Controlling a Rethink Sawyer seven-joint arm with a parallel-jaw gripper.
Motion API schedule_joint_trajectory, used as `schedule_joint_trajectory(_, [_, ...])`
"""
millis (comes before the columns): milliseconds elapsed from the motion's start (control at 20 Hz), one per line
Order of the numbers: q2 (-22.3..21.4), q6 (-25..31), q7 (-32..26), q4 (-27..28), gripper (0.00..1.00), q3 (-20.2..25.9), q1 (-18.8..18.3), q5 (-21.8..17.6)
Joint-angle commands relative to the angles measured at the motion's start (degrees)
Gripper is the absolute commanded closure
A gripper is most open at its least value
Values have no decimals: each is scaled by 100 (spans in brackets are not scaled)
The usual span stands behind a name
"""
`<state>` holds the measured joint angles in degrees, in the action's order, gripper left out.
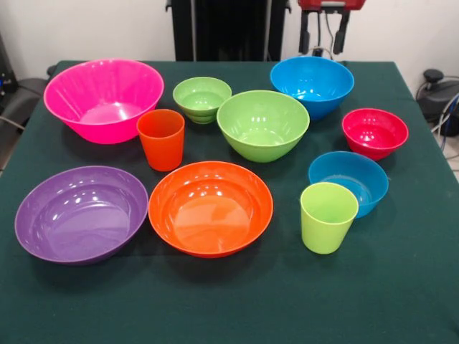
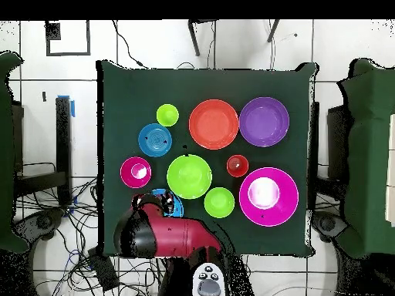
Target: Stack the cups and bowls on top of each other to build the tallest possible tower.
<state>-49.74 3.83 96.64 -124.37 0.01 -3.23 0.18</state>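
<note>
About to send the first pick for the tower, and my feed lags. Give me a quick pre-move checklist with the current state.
1. Tower started: not ok; nothing is stacked yet, every piece stands alone.
2. Base candidate, green bowl: ok; upright, open side up.
3. Lime cup: ok; upright, in front of the small blue bowl.
4. Orange cup: ok; upright, close to the pink bowl.
5. Hand open: ok; its fingers show spread apart at the top edge.
</note>
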Motion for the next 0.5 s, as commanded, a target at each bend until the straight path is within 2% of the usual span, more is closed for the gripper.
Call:
schedule_joint_trajectory(50, [336,151,595,253,0,346,-401,-185])
schedule_joint_trajectory(250, [259,265,435,181,0,563,-801,-269])
schedule_joint_trajectory(500, [385,210,379,300,0,584,-922,-342])
